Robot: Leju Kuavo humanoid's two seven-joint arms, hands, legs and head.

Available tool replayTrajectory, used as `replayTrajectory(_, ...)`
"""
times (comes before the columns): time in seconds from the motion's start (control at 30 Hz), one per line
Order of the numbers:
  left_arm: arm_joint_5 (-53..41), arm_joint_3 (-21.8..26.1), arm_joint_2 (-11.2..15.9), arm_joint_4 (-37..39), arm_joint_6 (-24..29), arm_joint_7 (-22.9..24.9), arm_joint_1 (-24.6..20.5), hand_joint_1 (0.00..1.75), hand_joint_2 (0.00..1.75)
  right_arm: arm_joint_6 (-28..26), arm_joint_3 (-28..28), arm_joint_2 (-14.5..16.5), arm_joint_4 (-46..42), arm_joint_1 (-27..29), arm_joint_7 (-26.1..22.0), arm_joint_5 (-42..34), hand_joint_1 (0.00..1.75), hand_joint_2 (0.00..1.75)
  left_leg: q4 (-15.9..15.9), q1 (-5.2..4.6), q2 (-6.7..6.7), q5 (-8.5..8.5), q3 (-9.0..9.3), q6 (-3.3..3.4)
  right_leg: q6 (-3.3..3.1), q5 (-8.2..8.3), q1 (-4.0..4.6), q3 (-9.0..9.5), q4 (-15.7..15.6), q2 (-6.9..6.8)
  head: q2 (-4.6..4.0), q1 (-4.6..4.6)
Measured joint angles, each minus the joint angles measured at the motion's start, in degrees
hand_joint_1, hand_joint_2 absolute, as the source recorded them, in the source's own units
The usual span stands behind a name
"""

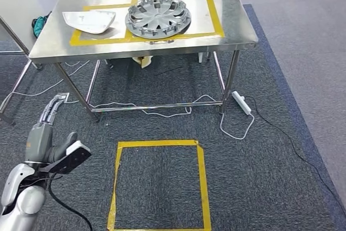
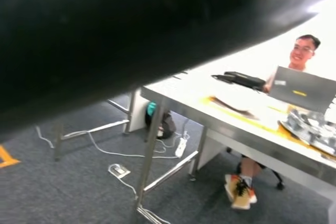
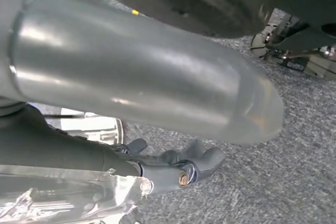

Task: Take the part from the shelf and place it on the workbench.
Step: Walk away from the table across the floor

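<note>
Hubcap (image 1: 158,15) lies flat on the steel tabletop (image 1: 232,22), inside the larger yellow tape frame (image 1: 215,12). A white moulded shell (image 1: 90,20) sits just beside it in the smaller frame. The frames read as drop zones, one per part. Both parts look placed, so I'd judge the delivery done or nearly done. I can't tell which of the two is this run's part.

Left hand (image 1: 48,133) hangs low, well short of the tabletop. Its fingers are out straight and apart and it holds nothing, which looks like a carry-free rest pose.

Right hand (image 3: 166,166) is seen from the right wrist, down near the carpet, with dark fingers loosely curved. Something shiny and crinkled sits next to it, and I can't tell whether it's holding that or whether the fingers are together.

Taped square on the floor (image 1: 200,182) faces the tabletop and is probably the robot's stand mark for reach. The robot looks to be behind it now.

A power strip (image 1: 241,103) and loose cables lie under the tabletop, a trip risk if it steps closer. A person with a laptop (image 2: 303,87) sits at the far side.
</note>
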Motion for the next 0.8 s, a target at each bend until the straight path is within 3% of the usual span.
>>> replayTrajectory(0.07, 0.2, 0.4, 0.1, 0.0, 0.2, 0.0, 0.3, 0.0, 0.0, 0.0, 0.0, 0.0, 0.0, 0.2, 0.0, -0.1, 0.0, 0.0, 8.1, -0.11, 1.45, -4.12, -3.42, -0.06, -0.41, 0.17, 0.31, -0.44, 0.0, -1.4, 0.0, -0.14)
replayTrajectory(0.1, 0.2, 0.6, 0.1, 0.0, 0.3, 0.1, 0.6, 0.0, 0.0, 0.0, 0.0, 0.0, 0.0, 0.3, 0.0, -0.2, 0.0, 0.0, 10.6, -0.12, 1.63, -5.01, -4.31, -0.01, -0.5, 0.24, 0.46, -0.63, 0.0, -2.13, 0.0, -0.14)
replayTrajectory(0.13, 0.3, 0.8, 0.2, 0.0, 0.4, 0.1, 0.9, 0.0, 0.0, 0.0, 0.0, 0.0, 0.0, 0.4, 0.0, -0.2, 0.0, 0.0, 11.1, -0.16, 1.75, -4.82, -4.12, 0.11, -0.56, 0.28, 0.6, -0.76, 0.0, -2.89, 0.0, -0.14)
replayTrajectory(0.2, 0.3, 1.1, 0.3, 0.0, 0.5, 0.1, 1.4, 0.0, 0.0, 0.0, 0.0, 0.0, -0.1, 0.5, 0.0, -0.3, 0.0, 0.0, 5.5, -0.4, 2.75, -1.99, -0.35, 0.61, -0.56, 0.32, 0.8, -0.77, 0.0, -4.38, 0.0, -0.13)
replayTrajectory(0.27, 0.5, 1.5, 0.5, -0.1, 0.7, 0.0, 1.5, 0.0, 0.0, 0.0, 0.0, 0.0, -0.1, 0.5, 0.0, -0.4, 0.0, 0.0, -2.2, -0.96, 5.51, 0.39, 4.19, 1.21, -0.28, 0.26, 1.15, -0.7, 0.1, -5.67, 0.0, -0.17)
replayTrajectory(0.33, 0.7, 1.9, 0.6, -0.1, 0.9, 0.0, 1.8, 0.0, 0.0, 0.0, 0.0, 0.0, -0.1, 0.5, 0.0, -0.5, 0.0, 0.0, -5.3, -1.41, 6.54, 0.89, 5.59, 1.71, 0.24, 0.25, 1.45, -0.63, 0.2, -6.92, 0.0, -0.19)
replayTrajectory(0.4, 0.8, 2.2, 0.7, -0.1, 1.0, 0.0, 2.3, 0.0, 0.0, 0.0, 0.0, 0.0, -0.2, 0.5, 0.0, -0.6, 0.0, 0.0, -5.5, -1.38, 4.99, 1.25, 5.26, 2.3, 0.86, 0.18, 1.36, -0.59, 0.2, -7.71, 0.0, -0.18)
replayTrajectory(0.47, 0.8, 2.3, 0.8, -0.1, 1.0, 0.0, 2.5, 0.0, 0.0, 0.0, 0.0, 0.0, -0.2, 0.5, 0.0, -0.6, 0.0, 0.0, -5.7, -1.09, 3.61, 1.68, 5.06, 2.94, 1.57, -1.47, 1.1, -1.38, 2.2, -5.29, 0.0, -0.03)
replayTrajectory(0.53, 0.8, 2.3, 0.8, -0.2, 1.0, 0.0, 2.5, 0.0, 0.0, 0.0, 0.0, 0.0, -0.2, 0.6, -0.1, -0.7, 0.0, 0.0, -5.7, -0.91, 2.25, 1.99, 4.76, 3.41, 1.99, -5.29, 0.92, -4.17, 8.9, -1.78, 0.0, 0.17)
replayTrajectory(0.6, 0.8, 2.3, 0.7, -0.2, 1.0, 0.0, 2.7, 0.0, 0.0, 0.0, 0.0, 0.0, -0.2, 0.7, -0.1, -0.7, 0.0, 0.0, -5.7, -0.93, 0.75, 2.19, 4.46, 3.57, 2.05, -8.06, 0.92, -7.19, 15.7, -0.69, 0.0, 0.19)
replayTrajectory(0.63, 0.9, 2.3, 0.7, -0.2, 1.0, 0.0, 2.9, 0.0, 0.0, 0.0, 0.0, 0.0, -0.2, 0.8, -0.1, -0.7, 0.0, 0.0, -5.7, -0.93, -0.08, 2.28, 4.38, 3.53, 2.02, -7.87, 0.93, -7.5, 16.5, -0.58, 0.0, 0.2)
replayTrajectory(0.67, 1.1, 2.4, 0.7, -0.2, 1.0, 0.0, 3.2, 0.0, 0.0, 0.0, 0.0, 0.0, -0.2, 0.8, -0.1, -0.8, 0.0, 0.0, -5.6, -0.91, -0.9, 2.37, 4.35, 3.45, 1.94, -6.65, 0.9, -6.75, 15.1, -0.46, 0.0, 0.19)
replayTrajectory(0.7, 1.3, 2.6, 0.7, -0.2, 1.1, 0.0, 3.5, 0.0, 0.0, -0.1, 0.0, 0.0, -0.3, 0.8, -0.1, -0.9, 0.0, 0.0, -5.6, -0.85, -1.76, 2.44, 4.35, 3.32, 1.85, -4.61, 0.84, -4.91, 11.5, -0.04, 0.0, 0.2)
replayTrajectory(0.73, 1.5, 2.8, 0.7, -0.2, 1.1, -0.1, 3.8, 0.0, 0.0, -0.1, 0.0, -0.1, -0.3, 0.8, -0.1, -1.0, 0.0, 0.0, -5.6, -0.77, -2.59, 2.53, 4.33, 3.14, 1.76, -2.89, 0.68, -2.7, 7.2, 1.2, 0.0, 0.21)
replayTrajectory(0.8, 2.1, 3.6, 0.7, -0.2, 1.4, -0.2, 4.5, 0.0, 0.0, -0.1, 0.0, -0.1, -0.4, 0.8, -0.1, -1.1, 0.0, 0.0, -5.4, -0.68, -4.03, 2.74, 3.93, 2.54, 1.61, -1.19, 0.4, 0.53, 1.0, 3.83, 0.0, 0.16)
